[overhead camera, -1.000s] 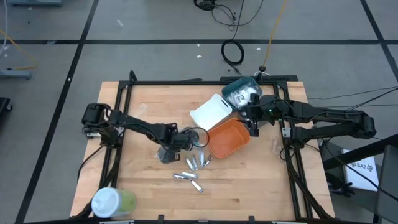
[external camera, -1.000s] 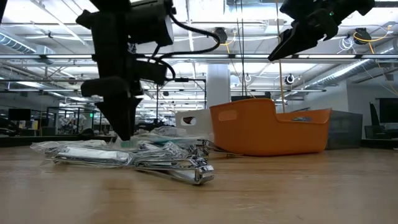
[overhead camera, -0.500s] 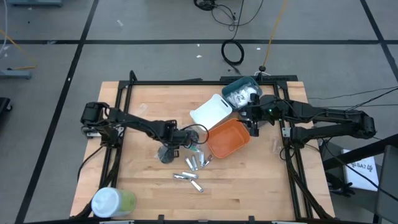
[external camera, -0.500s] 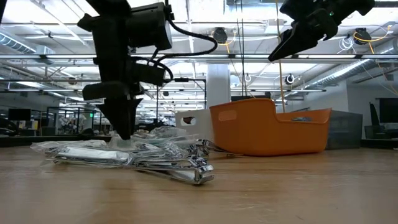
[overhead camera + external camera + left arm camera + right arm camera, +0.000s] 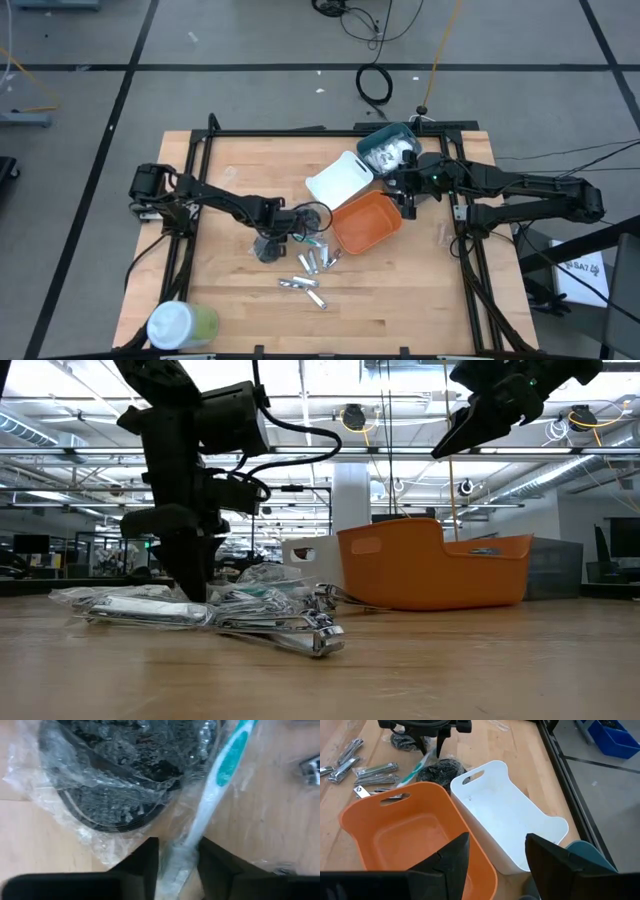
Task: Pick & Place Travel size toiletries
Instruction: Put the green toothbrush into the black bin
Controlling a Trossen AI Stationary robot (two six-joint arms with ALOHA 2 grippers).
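Observation:
A teal-and-white toothbrush in clear wrap (image 5: 215, 790) (image 5: 415, 770) lies flat on the table beside a dark round disc in clear wrap (image 5: 115, 765) (image 5: 315, 215). Several silver pieces (image 5: 310, 265) (image 5: 280, 630) lie just nearer. My left gripper (image 5: 178, 870) (image 5: 195, 595) points down at the table, open, one finger on each side of the toothbrush's head end. My right gripper (image 5: 495, 865) (image 5: 405, 195) hangs open high above the white and orange bins. My left gripper comes from above, pointing down, with its fingers (image 5: 145, 865) astride the toothbrush's head end (image 5: 175, 862), across the brush. The wrap fills the gap between them. Whether the fingers touch it, I cannot tell. The toothbrush lies flat on the table.
An orange bin (image 5: 368, 222), a white bin (image 5: 340, 180) and a teal bin (image 5: 390, 148) holding white packets stand close together right of the pile. A large white-and-green cylinder (image 5: 180, 325) lies at the near left corner. Bare wood shows at the left and the near right.
My left gripper has come down onto the wrapped pile until its fingertips reach the table. The right arm has kept still.

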